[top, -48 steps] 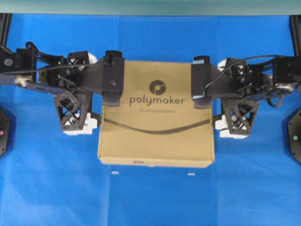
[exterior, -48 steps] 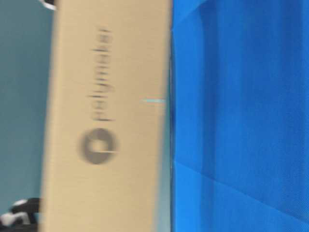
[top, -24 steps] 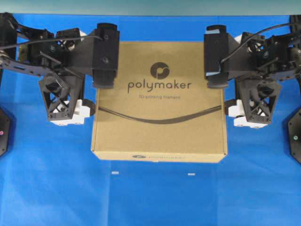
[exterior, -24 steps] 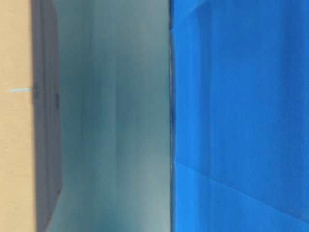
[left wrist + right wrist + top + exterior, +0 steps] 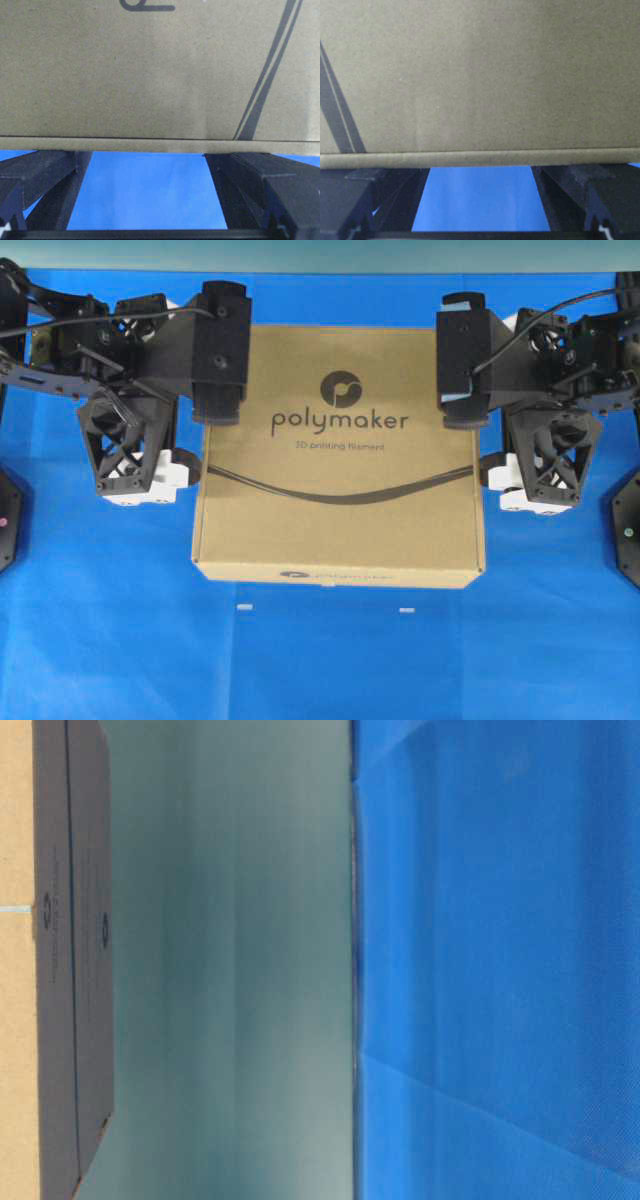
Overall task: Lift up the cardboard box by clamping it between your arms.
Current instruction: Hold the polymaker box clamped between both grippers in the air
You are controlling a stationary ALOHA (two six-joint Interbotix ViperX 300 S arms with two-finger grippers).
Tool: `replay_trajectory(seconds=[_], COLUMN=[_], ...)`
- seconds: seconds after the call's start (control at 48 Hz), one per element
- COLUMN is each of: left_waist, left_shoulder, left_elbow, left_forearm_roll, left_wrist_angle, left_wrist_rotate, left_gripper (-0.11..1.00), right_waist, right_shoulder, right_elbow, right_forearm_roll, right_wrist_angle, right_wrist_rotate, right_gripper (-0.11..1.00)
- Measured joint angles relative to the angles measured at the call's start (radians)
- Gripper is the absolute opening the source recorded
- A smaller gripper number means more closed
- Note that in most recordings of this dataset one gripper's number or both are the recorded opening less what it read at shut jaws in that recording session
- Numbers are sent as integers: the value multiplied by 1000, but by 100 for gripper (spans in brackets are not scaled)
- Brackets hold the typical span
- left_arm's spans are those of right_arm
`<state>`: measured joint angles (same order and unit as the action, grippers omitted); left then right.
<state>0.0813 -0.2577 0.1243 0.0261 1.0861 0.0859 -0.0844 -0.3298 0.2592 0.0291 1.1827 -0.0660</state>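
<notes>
While the cardboard box (image 5: 338,455) hangs above the blue cloth (image 5: 320,660), it is squeezed between the two arms, one against each side; the left gripper (image 5: 145,200) and the right gripper (image 5: 480,200) both have their fingers spread wide, and the fingers reach under the box edge without pinching anything; only the sideways pressure carries the box, I think. From here the risk is a slip; if one arm relaxes or rises faster than the other, the box may tilt and slide down; smooth cardboard gives little friction. Too much pressure may also dent the side walls; the box then could twist out.
</notes>
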Motion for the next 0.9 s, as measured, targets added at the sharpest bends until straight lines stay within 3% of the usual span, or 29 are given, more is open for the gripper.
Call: replay_trajectory(seconds=[0.437, 0.645, 0.895], left_waist=[6, 9, 14], left_shoulder=[0, 9, 37], left_elbow=[3, 77, 190], left_forearm_roll=[-3, 0, 2], left_wrist_angle=[0, -15, -147], left_wrist_rotate=[0, -2, -2], left_gripper=[87, 87, 87], right_waist=[2, -3, -9], right_shoulder=[-2, 3, 20], right_elbow=[3, 78, 204], right_forearm_roll=[-2, -14, -15], right_wrist_angle=[-2, -86, -199], right_wrist_rotate=[0, 2, 0], right_gripper=[100, 100, 100])
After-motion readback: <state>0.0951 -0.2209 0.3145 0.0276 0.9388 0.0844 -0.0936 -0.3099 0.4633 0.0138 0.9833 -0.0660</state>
